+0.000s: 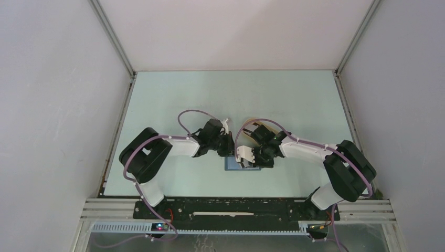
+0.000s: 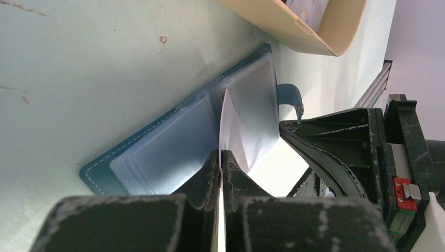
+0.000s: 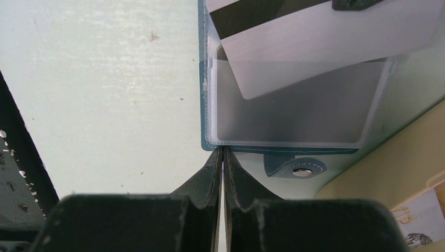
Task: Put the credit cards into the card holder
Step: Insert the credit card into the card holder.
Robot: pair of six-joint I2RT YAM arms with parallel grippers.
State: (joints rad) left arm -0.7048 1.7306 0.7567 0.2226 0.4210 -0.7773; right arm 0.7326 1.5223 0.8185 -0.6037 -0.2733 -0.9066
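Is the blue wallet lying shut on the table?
No, the wallet lies open and flat, its clear pockets facing up.

The far half of the pale green counter [image 1: 231, 94] and its left and right flanks lie open up to the grey enclosure walls [image 1: 52, 105], so a claw could pass there freely. The near middle is crowded: the left claw [image 2: 220, 157], pinching an upright whitish credit card [image 2: 246, 131], and the right claw [image 3: 223, 155], which seems to nip the rim, meet over the open teal-blue folding card holder [image 2: 157, 152] and block both sides. Just beyond it, the beige plastic tray [image 2: 294, 26] bars the far-right way in.
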